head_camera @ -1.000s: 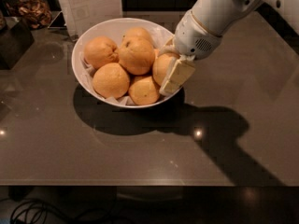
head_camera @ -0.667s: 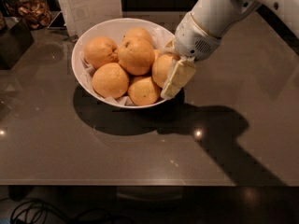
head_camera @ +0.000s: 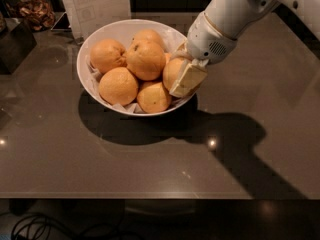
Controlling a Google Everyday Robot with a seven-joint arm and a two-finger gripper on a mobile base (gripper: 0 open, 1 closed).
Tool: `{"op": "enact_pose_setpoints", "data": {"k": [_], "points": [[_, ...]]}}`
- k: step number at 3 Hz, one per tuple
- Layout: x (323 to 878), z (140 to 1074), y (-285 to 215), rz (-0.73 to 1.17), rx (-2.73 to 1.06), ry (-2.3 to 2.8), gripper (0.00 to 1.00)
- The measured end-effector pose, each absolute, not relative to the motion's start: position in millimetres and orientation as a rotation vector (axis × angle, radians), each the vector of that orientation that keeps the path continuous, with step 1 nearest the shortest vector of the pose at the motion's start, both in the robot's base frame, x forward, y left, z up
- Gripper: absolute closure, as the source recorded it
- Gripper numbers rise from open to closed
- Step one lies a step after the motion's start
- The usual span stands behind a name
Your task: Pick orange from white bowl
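While down at the white bowl's [head_camera: 114, 32] right side, claw [head_camera: 180, 79] covers the orange [head_camera: 170, 69]; grip state: can't tell.

There was only one view, so no part of the scene was shared with another. The camera stood high over the near side of the table [head_camera: 150, 169] and looked down at a slant toward its far edge, so the near edge ran across the lower part of the picture. It was rather near: the bowl [head_camera: 112, 31] filled much of the upper left. The arm [head_camera: 235, 9] came in from the upper right corner, and the gripper [head_camera: 180, 74] was at the bowl's right rim, a little above the centre.
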State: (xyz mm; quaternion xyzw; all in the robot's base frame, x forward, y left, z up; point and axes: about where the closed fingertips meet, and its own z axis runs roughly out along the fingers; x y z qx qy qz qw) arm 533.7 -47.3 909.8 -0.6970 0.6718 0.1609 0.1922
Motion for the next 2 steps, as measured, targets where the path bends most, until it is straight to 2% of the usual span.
{"op": "enact_pose_setpoints", "data": {"k": [1, 2], "points": [[529.4, 914.2, -48.0, 0.437, -1.936, 1.866, 1.00], [518.0, 935.6, -50.8, 0.424, -1.902, 1.779, 1.00]]}}
